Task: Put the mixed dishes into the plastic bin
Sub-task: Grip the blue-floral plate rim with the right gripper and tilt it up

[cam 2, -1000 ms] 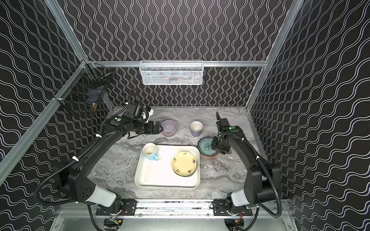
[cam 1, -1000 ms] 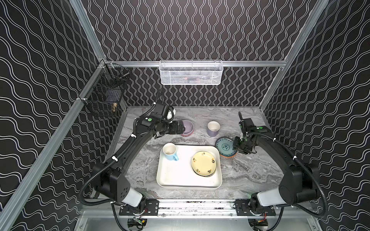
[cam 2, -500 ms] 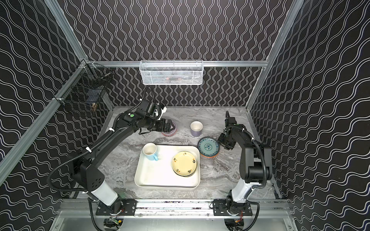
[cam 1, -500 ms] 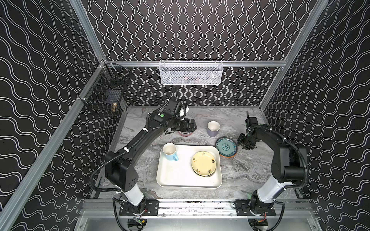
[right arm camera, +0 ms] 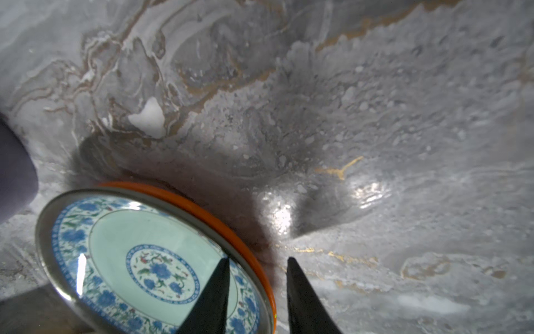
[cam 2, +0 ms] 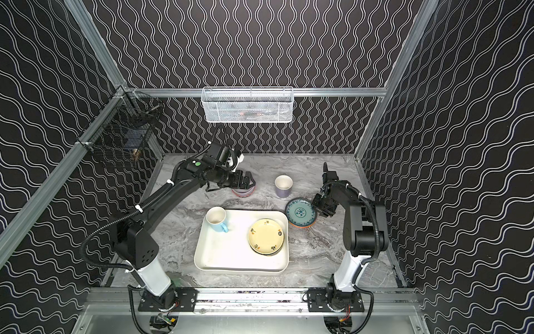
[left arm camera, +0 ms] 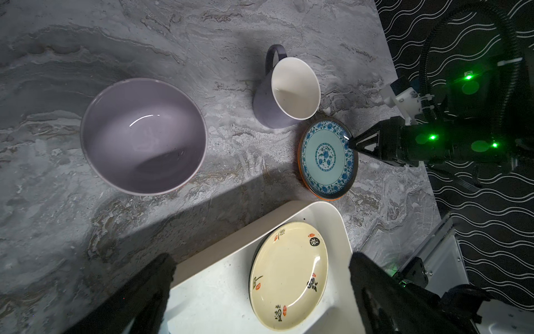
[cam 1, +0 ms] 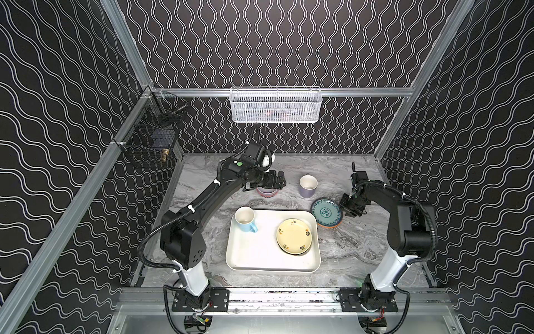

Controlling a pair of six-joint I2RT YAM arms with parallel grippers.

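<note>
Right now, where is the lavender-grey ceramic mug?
In both top views the lavender-grey mug stands upright on the marble table, slightly right of centre behind the cream plastic bin, between the lavender bowl and the blue-patterned orange-rimmed plate.

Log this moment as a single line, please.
left end effector: open near bowl | right end effector: astride patterned plate rim | bin: blue mug, yellow plate

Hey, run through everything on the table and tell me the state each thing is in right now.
light blue mug: upright, inside plastic bin.
pale yellow plate: flat in bin.
lavender-grey mug: upright on table.
lavender bowl: upright, outside bin, below left hand.
orange plate: on table, beside bin.
left hand: open, empty.
right hand: open, straddling orange plate's rim.
</note>
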